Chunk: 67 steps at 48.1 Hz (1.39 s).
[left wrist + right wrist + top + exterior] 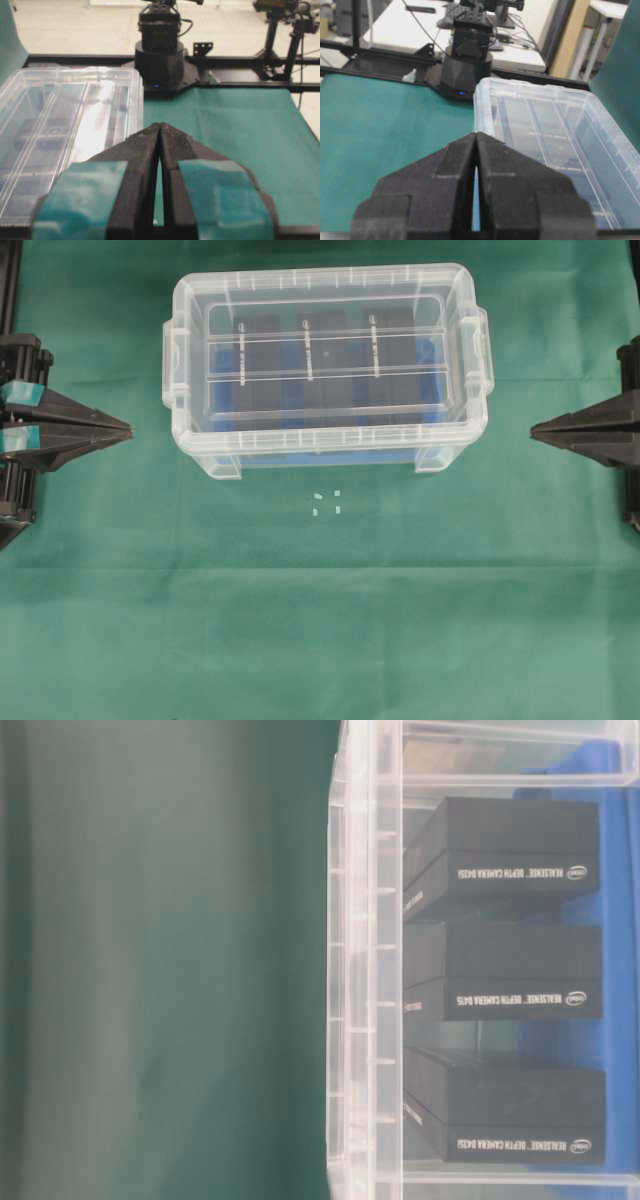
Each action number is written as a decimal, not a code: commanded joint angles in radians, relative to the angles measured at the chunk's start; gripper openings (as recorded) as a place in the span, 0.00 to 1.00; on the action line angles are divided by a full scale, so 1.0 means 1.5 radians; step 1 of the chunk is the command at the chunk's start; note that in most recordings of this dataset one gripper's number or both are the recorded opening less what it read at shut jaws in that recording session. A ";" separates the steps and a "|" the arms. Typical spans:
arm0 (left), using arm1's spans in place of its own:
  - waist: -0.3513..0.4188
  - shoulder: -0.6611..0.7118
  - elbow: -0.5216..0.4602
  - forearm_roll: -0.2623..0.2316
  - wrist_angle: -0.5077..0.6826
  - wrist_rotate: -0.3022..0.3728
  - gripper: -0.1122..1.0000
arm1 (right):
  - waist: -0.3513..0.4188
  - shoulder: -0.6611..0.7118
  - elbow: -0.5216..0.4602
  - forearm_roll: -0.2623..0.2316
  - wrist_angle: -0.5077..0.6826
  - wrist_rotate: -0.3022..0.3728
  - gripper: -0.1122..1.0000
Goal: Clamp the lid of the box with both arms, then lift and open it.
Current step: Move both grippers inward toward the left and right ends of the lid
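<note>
The clear box (200, 445) stands at the back middle of the green cloth, with a blue bottom and three black blocks (328, 360) inside. Its clear ribbed lid (325, 375) lies flat on top of it. My left gripper (128, 429), with teal tape bands, sits shut at the left edge, tips pointing right, apart from the box. My right gripper (534, 432) sits shut at the right edge, tips pointing left, also apart. The left wrist view has the lid (65, 120) left of the shut tips (160, 125). In the right wrist view the lid (545, 125) lies right of the tips (476, 134).
Several small white specks (326, 502) lie on the cloth just in front of the box. The table-level view shows the box wall (365, 960) close up with the blocks (510, 850) behind it. Each arm's black base (160, 60) (465, 65) stands across the table.
</note>
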 commanded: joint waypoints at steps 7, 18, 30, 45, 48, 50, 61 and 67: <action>0.006 0.007 -0.066 0.003 0.080 0.025 0.12 | -0.012 0.005 -0.037 -0.001 0.071 0.000 0.10; 0.061 0.012 -0.070 0.003 0.118 0.018 0.12 | -0.078 0.005 -0.055 0.003 0.122 0.013 0.10; 0.135 0.026 -0.071 0.002 0.147 0.005 0.12 | -0.210 0.030 -0.057 0.003 0.179 0.048 0.10; 0.192 0.076 -0.079 0.001 0.157 -0.036 0.11 | -0.263 0.116 -0.084 0.003 0.212 0.081 0.10; 0.192 0.083 -0.085 0.001 0.169 -0.053 0.12 | -0.263 0.136 -0.094 0.003 0.233 0.093 0.10; 0.192 0.086 -0.086 0.001 0.178 -0.060 0.12 | -0.263 0.147 -0.100 0.001 0.246 0.094 0.10; 0.180 0.091 -0.086 0.002 0.225 -0.063 0.12 | -0.254 0.170 -0.108 -0.013 0.265 0.089 0.10; 0.163 0.091 -0.086 0.002 0.233 -0.066 0.12 | -0.242 0.163 -0.108 -0.019 0.265 0.089 0.11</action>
